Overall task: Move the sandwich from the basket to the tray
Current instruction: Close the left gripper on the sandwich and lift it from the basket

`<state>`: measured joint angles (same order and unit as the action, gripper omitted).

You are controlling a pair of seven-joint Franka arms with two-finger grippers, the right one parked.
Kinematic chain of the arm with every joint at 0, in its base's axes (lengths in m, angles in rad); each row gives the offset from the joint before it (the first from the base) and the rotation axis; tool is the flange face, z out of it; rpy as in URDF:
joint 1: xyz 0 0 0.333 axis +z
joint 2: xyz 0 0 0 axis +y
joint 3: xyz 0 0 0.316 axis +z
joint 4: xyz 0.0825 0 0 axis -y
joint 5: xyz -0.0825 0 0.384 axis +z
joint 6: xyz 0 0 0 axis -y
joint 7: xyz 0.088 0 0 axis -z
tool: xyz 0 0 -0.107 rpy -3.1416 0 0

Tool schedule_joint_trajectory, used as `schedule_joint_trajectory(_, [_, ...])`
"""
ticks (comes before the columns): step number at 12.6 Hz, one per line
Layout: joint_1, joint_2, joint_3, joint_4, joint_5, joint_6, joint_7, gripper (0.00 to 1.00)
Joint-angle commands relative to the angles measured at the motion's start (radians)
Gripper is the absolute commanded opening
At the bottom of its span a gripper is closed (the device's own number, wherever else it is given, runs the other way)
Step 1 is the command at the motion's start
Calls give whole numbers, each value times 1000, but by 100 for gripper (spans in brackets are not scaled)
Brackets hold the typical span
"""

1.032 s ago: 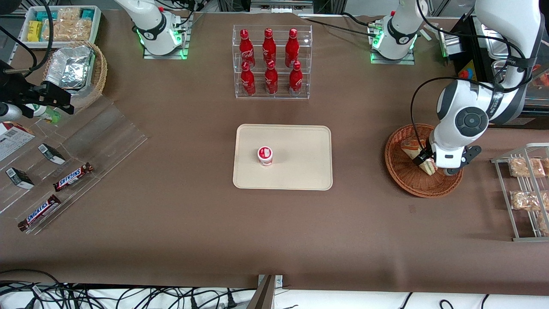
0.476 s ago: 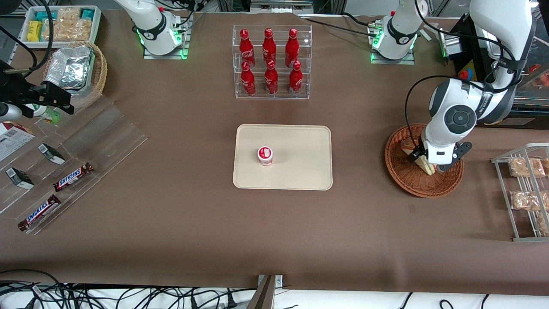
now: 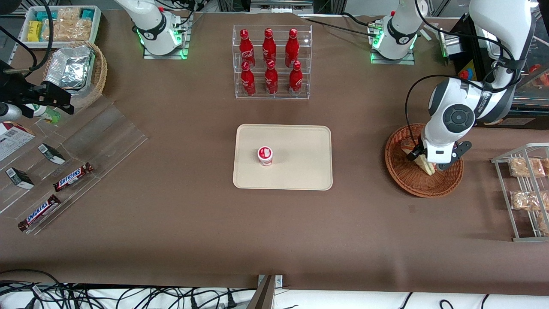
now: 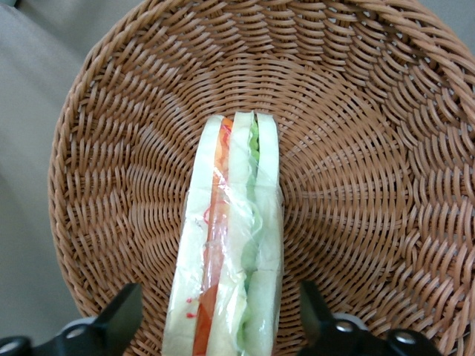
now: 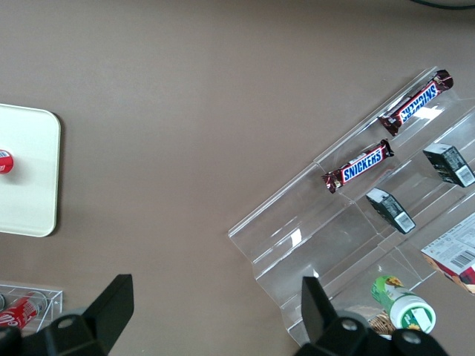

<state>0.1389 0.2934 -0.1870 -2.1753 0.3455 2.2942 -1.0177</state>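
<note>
Spread claw (image 4: 221, 326) astride basketed sandwich (image 4: 230, 245)

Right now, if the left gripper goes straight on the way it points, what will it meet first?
Most likely the sandwich. The gripper hangs open over the basket, one finger on each side of the wedge. Depth is unclear, so the fingertips might reach the basket floor beside it.

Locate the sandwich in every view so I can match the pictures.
Front view: the sandwich lies in the basket, partly hidden under the gripper.
Left wrist view: the sandwich stands on edge between the open fingers, on the basket floor.
Right wrist view: not in it.
Shared landmark: the basket's woven wicker.
</note>
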Motion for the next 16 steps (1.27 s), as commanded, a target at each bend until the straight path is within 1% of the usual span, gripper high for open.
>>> schedule_joint_trajectory(1, [-1,-33,-3,-17,27,-21,-24,47])
schedule_joint_trajectory(2, [-1,-34,-6,-15,27,-27,-22,39])
schedule_joint_trajectory(4, [-1,-34,-11,-14,27,-33,-19,38])
schedule_joint_trajectory(5, [-1,-34,-12,-5,27,-38,-13,34])
schedule_joint_trajectory(6, [-2,-34,-12,6,27,-65,-9,33])
schedule_joint_trajectory(8, [-2,-34,-28,50,27,-125,-2,34])
schedule_joint_trajectory(10, [-1,-34,-72,135,17,-235,59,35])
schedule_joint_trajectory(11, [-2,-33,-95,182,9,-295,100,39])
schedule_joint_trajectory(12, [-1,-30,-120,231,4,-346,140,39])
schedule_joint_trajectory(15, [-8,-25,-181,380,-75,-497,218,37])
schedule_joint_trajectory(16, [-15,-20,-213,428,-89,-542,252,37])
